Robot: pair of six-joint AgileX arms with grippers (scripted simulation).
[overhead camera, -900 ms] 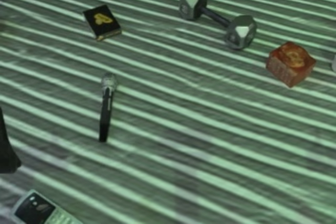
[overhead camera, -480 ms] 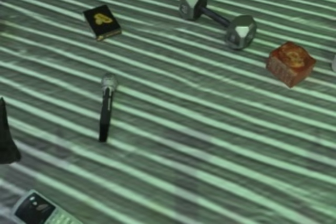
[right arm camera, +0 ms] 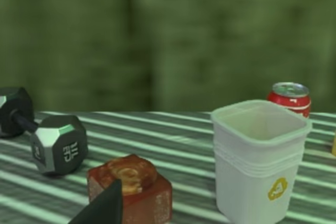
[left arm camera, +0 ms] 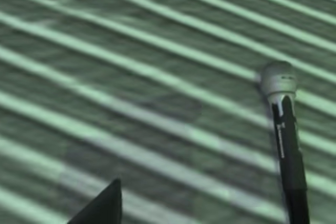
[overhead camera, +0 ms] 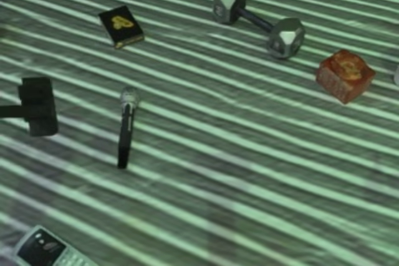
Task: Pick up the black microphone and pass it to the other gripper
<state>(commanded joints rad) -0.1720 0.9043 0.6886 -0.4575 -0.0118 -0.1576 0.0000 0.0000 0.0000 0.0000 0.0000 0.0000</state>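
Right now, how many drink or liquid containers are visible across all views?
2, both seen in the right wrist view: a white plastic cup with a yellow logo, and a red soda can behind it. Others may lie outside the frames.

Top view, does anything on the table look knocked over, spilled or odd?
Nothing stands out. The black microphone lies flat and untouched, the dumbbell rests on its side, and the white cup and red can stand upright.

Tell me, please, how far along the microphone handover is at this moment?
Nothing is finished yet: the slim black microphone with the silver mesh head lies flat on the green striped cloth, ungripped. In hand: the left arm's black gripper is at the table's left side, short of the microphone. Grasping, lifting and passing it to the right gripper all remain.
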